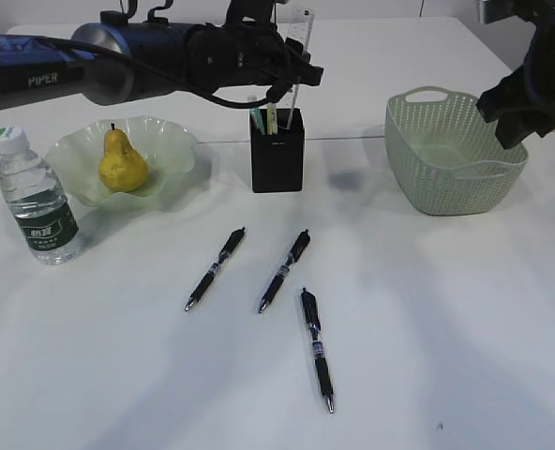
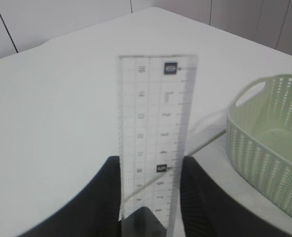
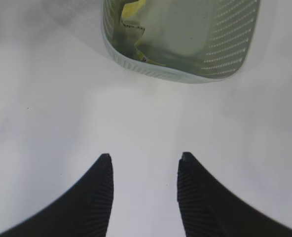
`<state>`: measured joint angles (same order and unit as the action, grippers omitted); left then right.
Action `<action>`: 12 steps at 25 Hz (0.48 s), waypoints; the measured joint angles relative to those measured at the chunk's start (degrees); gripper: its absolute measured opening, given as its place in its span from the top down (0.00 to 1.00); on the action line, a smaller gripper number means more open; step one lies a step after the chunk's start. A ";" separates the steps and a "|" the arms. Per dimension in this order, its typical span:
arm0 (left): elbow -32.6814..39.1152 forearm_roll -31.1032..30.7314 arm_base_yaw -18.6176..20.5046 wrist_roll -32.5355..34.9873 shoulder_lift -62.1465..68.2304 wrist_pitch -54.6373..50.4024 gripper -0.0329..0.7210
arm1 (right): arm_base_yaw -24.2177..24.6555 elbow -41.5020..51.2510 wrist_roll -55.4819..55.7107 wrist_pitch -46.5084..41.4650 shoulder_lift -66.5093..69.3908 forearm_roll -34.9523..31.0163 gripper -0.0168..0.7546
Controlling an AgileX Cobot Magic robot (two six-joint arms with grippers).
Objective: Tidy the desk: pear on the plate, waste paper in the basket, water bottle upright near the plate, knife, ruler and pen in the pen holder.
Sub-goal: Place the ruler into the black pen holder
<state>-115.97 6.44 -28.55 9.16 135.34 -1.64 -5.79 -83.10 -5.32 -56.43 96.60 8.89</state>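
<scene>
- Translucent ruler (image 2: pixel 155 143) clamped upright in the left tool (image 2: pixel 151 197), above the pen holder (image 1: pixel 277 150).
- Right tool (image 3: pixel 145 170) agape, empty; basket (image 3: pixel 185 39) just ahead on the worktop (image 3: pixel 136 118).

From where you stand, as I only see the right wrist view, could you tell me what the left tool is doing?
Observer: The left tool is shut on the ruler and holds it upright.
Operator: Thank you. Are any pens out on the desk?
Observer: Yes, three pens lie on the desk, in front of the pen holder.
Operator: And where is the pear, please?
Observer: The pear sits on the plate.
</scene>
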 joint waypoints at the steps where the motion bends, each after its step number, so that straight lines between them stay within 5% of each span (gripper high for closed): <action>1: 0.00 -0.06 0.00 0.00 0.00 0.22 0.63 | 0.00 0.00 0.00 0.00 0.00 0.00 0.52; 12: 0.00 -0.06 0.09 0.00 0.46 1.10 0.63 | 0.00 0.00 0.00 0.00 0.00 0.00 0.52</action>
<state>-115.97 6.37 -28.45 9.16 135.80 -0.55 -5.79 -83.10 -5.32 -56.43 96.60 8.89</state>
